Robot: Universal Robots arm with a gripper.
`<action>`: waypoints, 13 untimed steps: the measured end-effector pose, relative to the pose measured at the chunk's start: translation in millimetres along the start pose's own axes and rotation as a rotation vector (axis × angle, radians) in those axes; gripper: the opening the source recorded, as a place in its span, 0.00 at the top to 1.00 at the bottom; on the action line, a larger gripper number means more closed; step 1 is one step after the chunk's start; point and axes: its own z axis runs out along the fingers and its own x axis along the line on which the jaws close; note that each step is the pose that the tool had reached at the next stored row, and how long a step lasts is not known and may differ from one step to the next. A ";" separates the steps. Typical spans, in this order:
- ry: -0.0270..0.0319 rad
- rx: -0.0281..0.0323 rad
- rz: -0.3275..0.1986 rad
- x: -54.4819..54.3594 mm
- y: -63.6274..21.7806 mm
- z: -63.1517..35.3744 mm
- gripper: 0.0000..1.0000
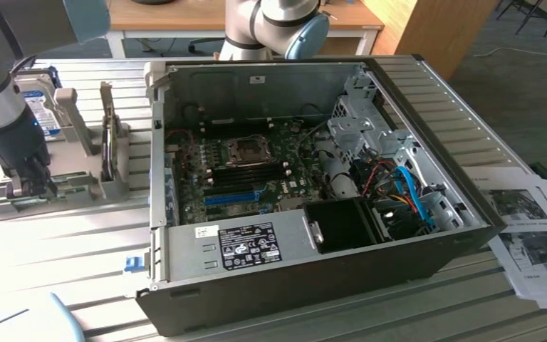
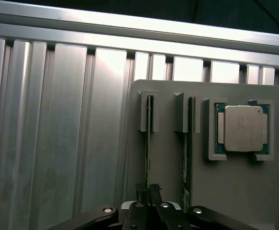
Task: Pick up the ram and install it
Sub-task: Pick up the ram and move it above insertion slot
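Observation:
Two rams stand on edge in side-by-side slots of a grey holder (image 2: 168, 182). In the wrist view I look straight down on their thin edges. My gripper (image 2: 148, 190) is down over the one nearer the holder's rim, the ram (image 2: 149, 143), and its two dark fingers are pressed together on that stick's edge. The other ram (image 2: 188, 148) shows a strip of green and a white sticker and stands free. In the exterior view my gripper (image 1: 26, 187) reaches down into the holder (image 1: 83, 187) at the exterior view's left, beside the open computer case (image 1: 293, 285).
A silver processor chip (image 2: 243, 128) lies in a pocket of the holder beyond the second stick. A hard drive (image 1: 40, 107) with a blue label stands behind the arm. Inside the case lie the motherboard (image 1: 254, 171) and a blue slot strip (image 1: 231, 197). Printed papers (image 1: 530, 228) lie at the right.

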 end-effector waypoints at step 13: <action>0.0007 0.0006 0.004 -0.7 0.3 -11.2 0.89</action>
